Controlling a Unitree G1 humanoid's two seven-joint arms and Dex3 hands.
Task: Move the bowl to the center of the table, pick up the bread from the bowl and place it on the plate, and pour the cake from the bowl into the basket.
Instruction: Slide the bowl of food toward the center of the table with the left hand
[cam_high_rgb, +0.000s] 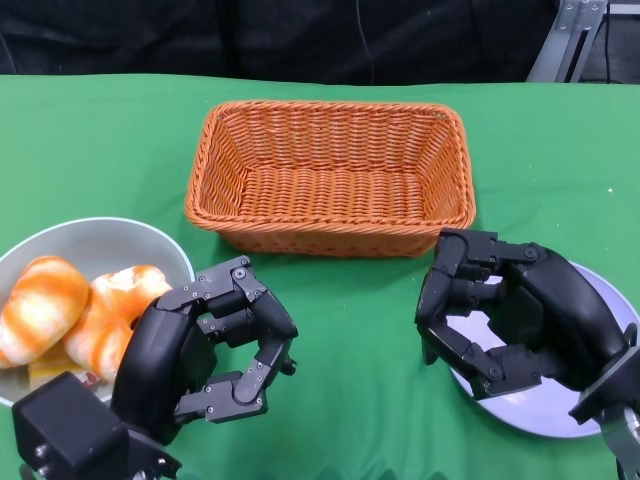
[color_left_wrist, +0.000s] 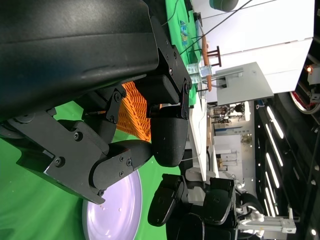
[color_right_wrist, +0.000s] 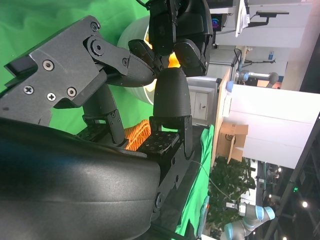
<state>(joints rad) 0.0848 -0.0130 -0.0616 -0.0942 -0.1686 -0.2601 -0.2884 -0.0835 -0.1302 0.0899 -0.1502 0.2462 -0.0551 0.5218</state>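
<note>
Both our hands, left hand (cam_high_rgb: 215, 345) and right hand (cam_high_rgb: 505, 315), hold nothing, fingers nearly closed. The bowl (cam_high_rgb: 150, 243) with bread (cam_high_rgb: 38, 305) sits at the desk's left edge; a careless push could tip it.

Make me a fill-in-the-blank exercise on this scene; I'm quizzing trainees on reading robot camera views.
1. The bowl sits at the table's ______ edge in the head view, beside the left hand.
2. The basket holds ______.
3. The right hand hovers over the ______.
4. The rolls lie in the ______.

Missing words: left; nothing; plate; bowl
</note>
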